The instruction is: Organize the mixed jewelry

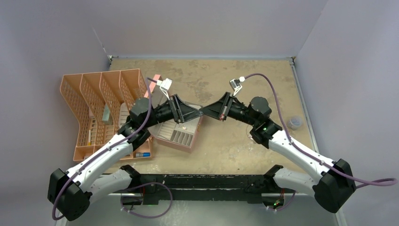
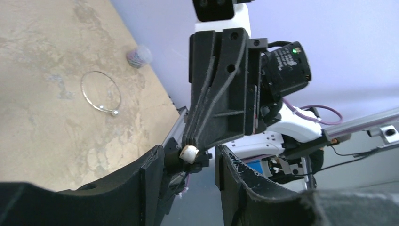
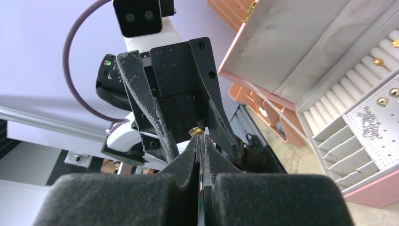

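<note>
Top external view: two robot arms reach in from the near edge of a tan, mottled table (image 1: 235,146) and meet tip to tip over its middle. The left gripper (image 1: 199,113) and the right gripper (image 1: 209,111) point at each other, noses almost touching. Just under the left one sits an open pink jewelry box (image 1: 175,142). A tall orange rack of slotted trays (image 1: 101,101) stands at the far left. A small clear cup (image 1: 294,123) sits alone near the right edge.

In the right wrist view, the right gripper's fingers are pressed together, pinching a tiny gold-coloured stud (image 3: 196,131) at their very tip. The left gripper's two fingers stand apart on either side of that tip, with gaps showing, so the stud sits between them and they have no grip on it.

The same view shows the box interior: a gold stud (image 3: 378,61) tucked in the white cushion rolls, and two more gold studs (image 3: 382,100) on a white dotted panel nearer the dividers.

In the left wrist view, a thin silvery wire hoop (image 2: 101,107) lies flat on the bare tabletop, near the cup and well apart from the box.
</note>
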Controlling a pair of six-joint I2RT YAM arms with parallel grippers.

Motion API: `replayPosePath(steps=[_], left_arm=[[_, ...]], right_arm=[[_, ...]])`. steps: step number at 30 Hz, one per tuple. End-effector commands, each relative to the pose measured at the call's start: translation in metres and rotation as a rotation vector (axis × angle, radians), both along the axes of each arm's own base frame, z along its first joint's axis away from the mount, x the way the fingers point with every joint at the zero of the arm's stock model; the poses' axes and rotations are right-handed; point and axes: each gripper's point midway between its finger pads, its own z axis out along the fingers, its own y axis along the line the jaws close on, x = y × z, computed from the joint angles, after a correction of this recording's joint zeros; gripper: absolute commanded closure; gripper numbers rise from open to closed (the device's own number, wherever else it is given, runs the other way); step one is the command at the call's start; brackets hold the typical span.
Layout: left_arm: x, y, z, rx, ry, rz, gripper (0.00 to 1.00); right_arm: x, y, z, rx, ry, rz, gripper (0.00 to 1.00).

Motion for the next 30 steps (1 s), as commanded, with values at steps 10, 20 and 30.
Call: replayPosePath(steps=[10, 20, 30], left_arm=[[-0.028, 0.005, 0.066, -0.148, -0.137, -0.085, 0.6], [-0.031, 0.003, 0.076, -0.157, -0.243, -0.114, 0.66], [-0.027, 0.003, 0.075, -0.127, -0.274, -0.102, 0.73]], right_arm=[[-0.024, -0.01, 0.05, 0.101, -0.016, 0.068, 1.0], [-0.03, -0.012, 0.049, 0.101, -0.017, 0.089, 1.0], [-0.031, -0.012, 0.046, 0.091, 0.0, 0.096, 1.0]])
